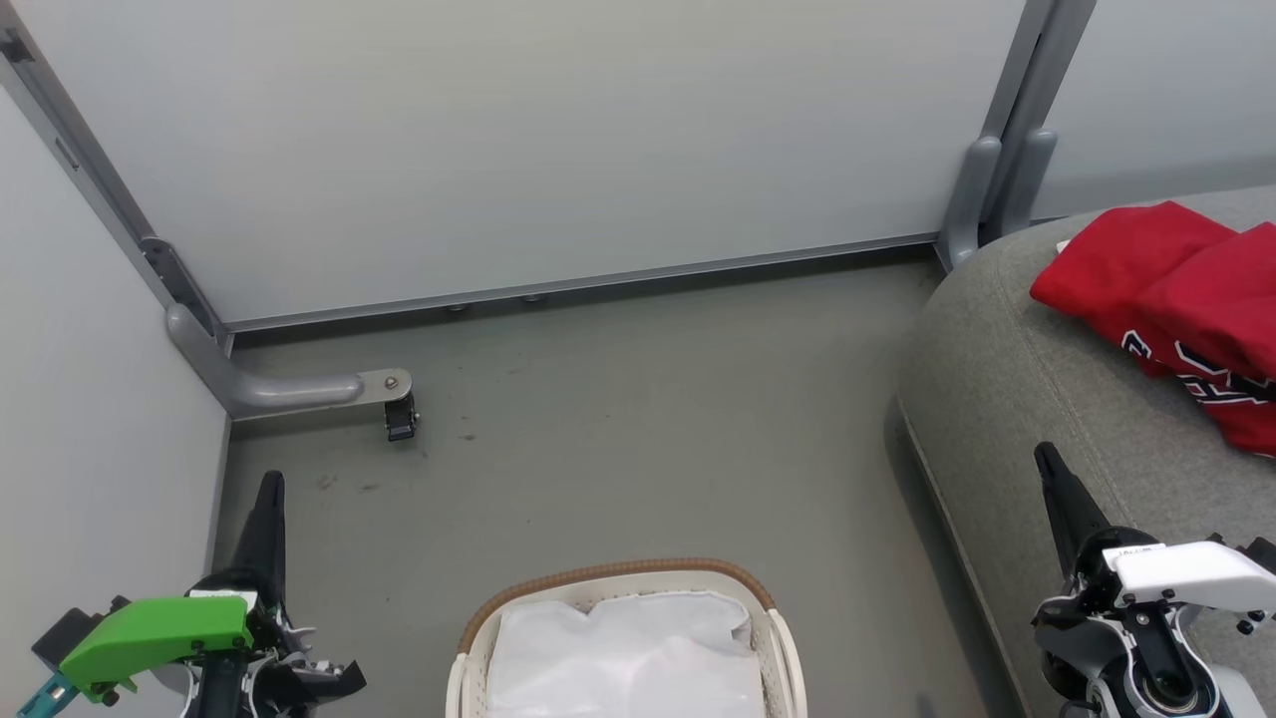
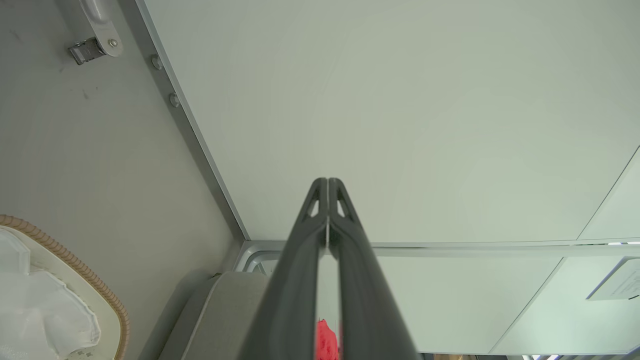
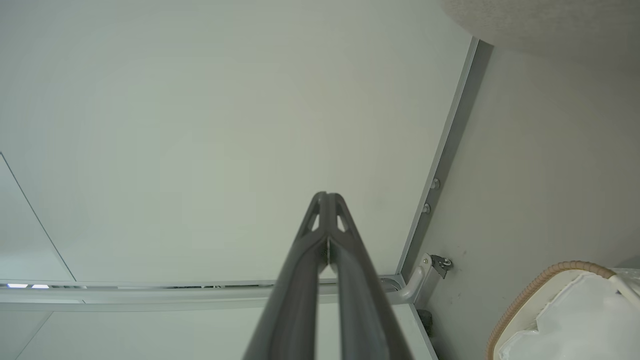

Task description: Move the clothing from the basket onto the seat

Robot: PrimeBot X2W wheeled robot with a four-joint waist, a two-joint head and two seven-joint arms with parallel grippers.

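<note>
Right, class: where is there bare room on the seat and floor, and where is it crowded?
Free: the seat at its rounded corner, left of the clothing; the floor between wall panel, basket and seat. Crowded: the seat's right side under the clothing; the basket, filled by a white sheet.

Pale grey partition panels (image 1: 518, 140), grey metal frame posts (image 1: 1022, 100), curved foot with castor (image 1: 299, 391), scuffed grey floor (image 1: 618, 429)

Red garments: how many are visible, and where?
2 red garments on the seat at the head view's right: one nearer the wall, one overlapping it. The basket shows white fabric; more may hide beneath.
</note>
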